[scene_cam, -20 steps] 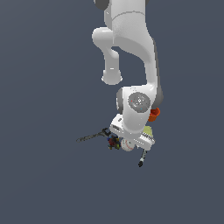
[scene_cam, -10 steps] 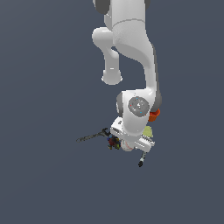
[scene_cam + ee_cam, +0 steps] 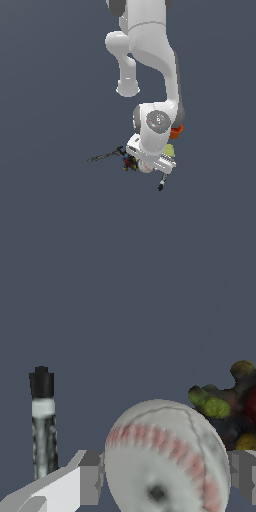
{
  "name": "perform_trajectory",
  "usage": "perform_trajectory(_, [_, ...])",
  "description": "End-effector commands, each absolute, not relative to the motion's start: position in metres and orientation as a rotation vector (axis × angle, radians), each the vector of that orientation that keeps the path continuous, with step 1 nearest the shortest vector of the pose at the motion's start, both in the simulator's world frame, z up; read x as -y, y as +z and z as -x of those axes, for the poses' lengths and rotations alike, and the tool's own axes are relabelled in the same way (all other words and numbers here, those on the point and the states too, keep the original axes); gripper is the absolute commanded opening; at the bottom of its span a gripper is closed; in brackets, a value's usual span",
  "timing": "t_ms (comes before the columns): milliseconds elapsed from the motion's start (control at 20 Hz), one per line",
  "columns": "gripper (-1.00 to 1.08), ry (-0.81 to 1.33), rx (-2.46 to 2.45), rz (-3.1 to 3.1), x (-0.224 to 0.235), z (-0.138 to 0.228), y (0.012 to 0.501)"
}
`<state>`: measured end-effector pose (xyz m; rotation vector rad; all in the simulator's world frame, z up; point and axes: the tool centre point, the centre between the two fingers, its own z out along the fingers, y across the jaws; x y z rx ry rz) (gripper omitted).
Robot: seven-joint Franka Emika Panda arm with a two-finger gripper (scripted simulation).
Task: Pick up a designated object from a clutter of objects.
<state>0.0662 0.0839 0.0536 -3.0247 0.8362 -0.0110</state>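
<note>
The white baseball with red stitching fills the near part of the wrist view. It sits between my two grey fingers, which press on both of its sides. My gripper is shut on it. In the exterior view the baseball shows as a small white patch under the hand, low among the clutter. My gripper is mostly hidden there by the wrist. The red round fruit is hidden.
The black marker lies close beside the ball and pokes out below the hand. The multicoloured toy is on the ball's other side. The grey wrench, orange cup and yellow block ring the hand.
The hand came down a little onto the clutter, then held nearly still. The objects around it have not shifted.
</note>
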Motion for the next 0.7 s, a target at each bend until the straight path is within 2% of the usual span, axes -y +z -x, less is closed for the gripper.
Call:
perform_trajectory(0, [-1.00, -0.012, -0.835, 3.024, -0.084, -0.066, 0.055])
perform_trajectory(650, [-1.00, -0.010, -0.835, 3.025, -0.059, -0.039, 0.101])
